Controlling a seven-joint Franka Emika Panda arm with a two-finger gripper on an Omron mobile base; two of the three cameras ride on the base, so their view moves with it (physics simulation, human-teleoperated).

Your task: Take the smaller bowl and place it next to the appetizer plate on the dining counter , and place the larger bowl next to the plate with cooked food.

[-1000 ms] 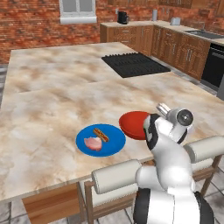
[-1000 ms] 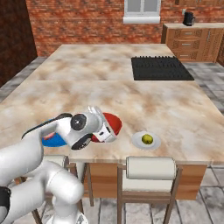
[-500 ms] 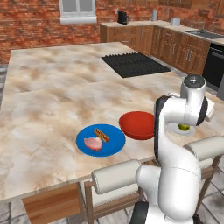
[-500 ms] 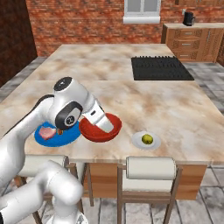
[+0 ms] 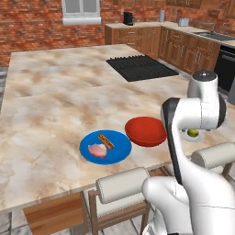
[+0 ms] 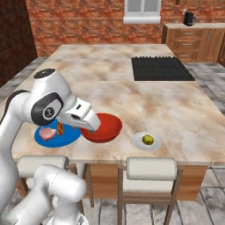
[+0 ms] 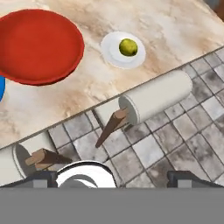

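The larger bowl (image 6: 102, 127) rests on the worktop (image 6: 132, 96) between the plate with cooked food (image 6: 55, 136) and the appetizer plate (image 6: 146, 141). From the left base camera the arm hides most of that small plate; the hand camera shows it whole, above a chair back (image 7: 155, 98), jaws spread wide and empty.

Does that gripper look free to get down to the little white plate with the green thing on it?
Probably yes. The gripper is open and empty, and the white plate sits near the counter edge beside the red bowl with nothing over it.
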